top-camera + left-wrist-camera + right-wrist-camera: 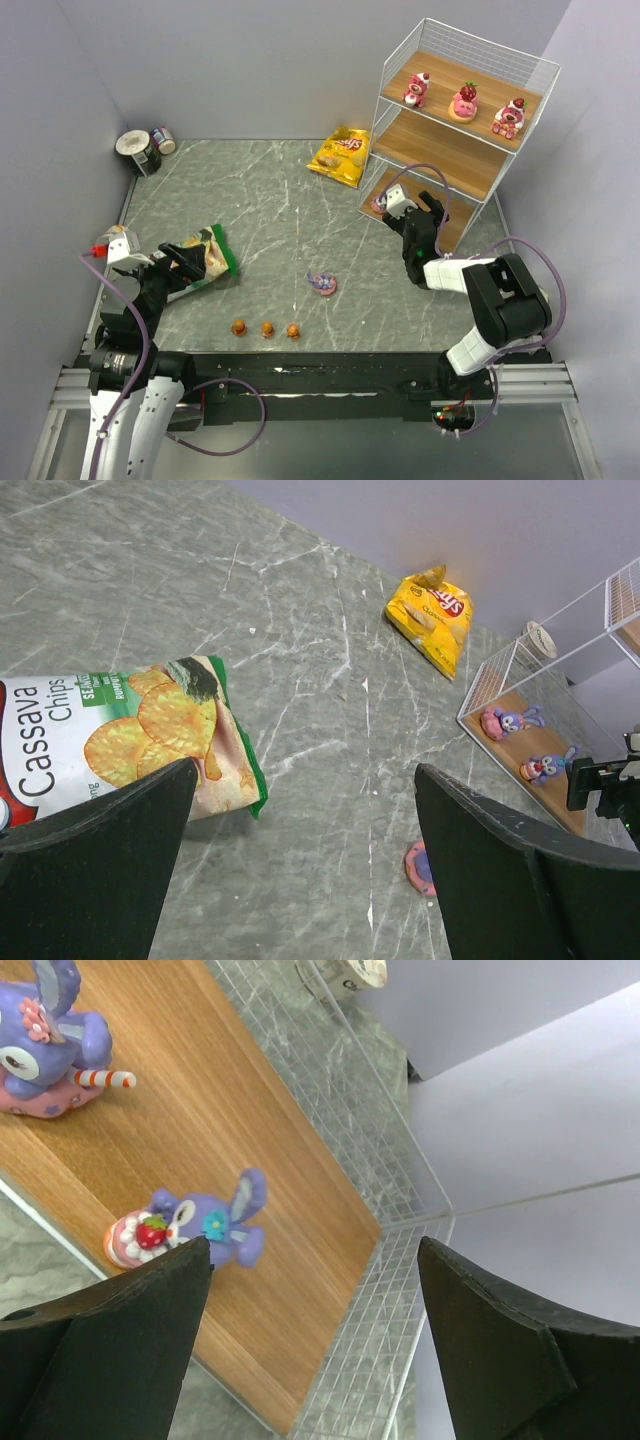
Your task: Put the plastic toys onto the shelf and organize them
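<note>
The white wire shelf [455, 150] stands at the back right. Three pink-and-red strawberry toys [464, 102] sit on its top board. Two purple-pink toys [195, 1230] [45, 1035] sit on the bottom board; both also show in the left wrist view [505, 721]. A third purple-pink toy [322, 284] lies on the table, near the right finger's edge [420, 868] in the left wrist view. Three orange toys [267, 328] stand in a row near the front edge. My right gripper [312, 1260] is open and empty at the bottom board [392, 208]. My left gripper [305, 780] is open and empty beside the green chip bag [196, 262].
A green Cassava chip bag [110, 735] lies at the left [205, 260]. A yellow chip bag [342, 155] lies beside the shelf's left side [432, 615]. Tin cans [145, 148] stand in the back left corner. Grey walls close the table on three sides.
</note>
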